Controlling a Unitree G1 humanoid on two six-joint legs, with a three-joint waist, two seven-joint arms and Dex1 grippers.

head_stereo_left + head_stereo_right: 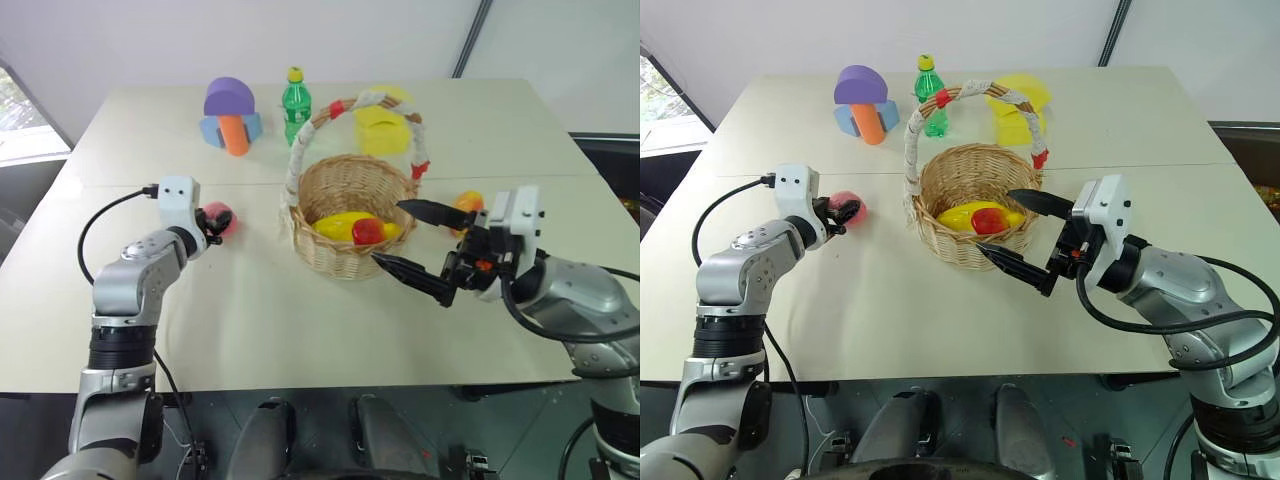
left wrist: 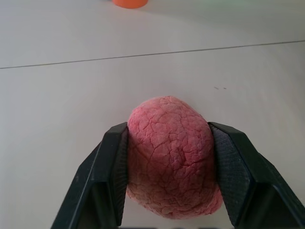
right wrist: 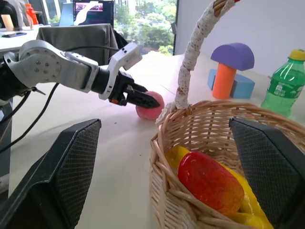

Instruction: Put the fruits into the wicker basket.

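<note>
With the left gripper (image 2: 169, 191) clamped on the peach (image 2: 170, 156) resting on the table (image 1: 250, 330) left of the wicker basket (image 1: 350, 215), lift clear of the rim before carrying over; the right gripper (image 1: 418, 245) stands open beside the basket.

We are seeing a green bottle (image 1: 295, 103) standing on the table (image 1: 250, 320) between purple, orange and blue foam blocks (image 1: 231, 116) and a yellow block (image 1: 382, 124).
</note>
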